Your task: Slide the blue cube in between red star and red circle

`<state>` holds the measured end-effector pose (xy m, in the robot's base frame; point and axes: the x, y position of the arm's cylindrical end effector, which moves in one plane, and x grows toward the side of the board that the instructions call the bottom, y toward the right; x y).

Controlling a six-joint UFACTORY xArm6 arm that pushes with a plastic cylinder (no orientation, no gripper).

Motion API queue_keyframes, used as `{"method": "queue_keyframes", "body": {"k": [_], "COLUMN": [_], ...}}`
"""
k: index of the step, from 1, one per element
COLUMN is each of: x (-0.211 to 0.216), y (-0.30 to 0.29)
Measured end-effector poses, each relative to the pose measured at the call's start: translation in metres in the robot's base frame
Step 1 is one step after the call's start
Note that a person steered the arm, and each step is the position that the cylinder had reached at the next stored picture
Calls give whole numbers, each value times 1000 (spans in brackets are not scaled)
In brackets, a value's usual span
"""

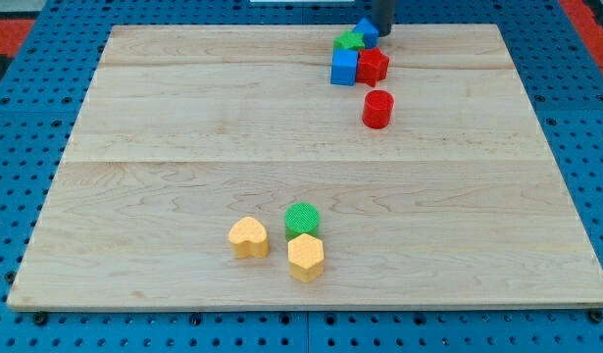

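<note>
The blue cube [343,68] sits near the view's top, right of centre, touching the red star [373,66] on its right. The red circle [377,109], a short cylinder, stands apart below the star. A green block [350,41] lies just above the cube, with another blue block [367,29] above and to its right. My tip [382,32] comes down from the view's top edge and ends beside that upper blue block, above the red star.
Near the view's bottom centre are a yellow heart [248,237], a green circle [302,218] and a yellow hexagon [305,257]. The wooden board [183,147] lies on a blue perforated table [26,196].
</note>
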<state>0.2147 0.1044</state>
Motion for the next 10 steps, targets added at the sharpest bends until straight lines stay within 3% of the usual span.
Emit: {"method": "queue_keyframes", "body": {"k": [1,2,4,9,10], "x": [33,40,34,145,144], "y": [-11,-11,-77,-66,-63]}}
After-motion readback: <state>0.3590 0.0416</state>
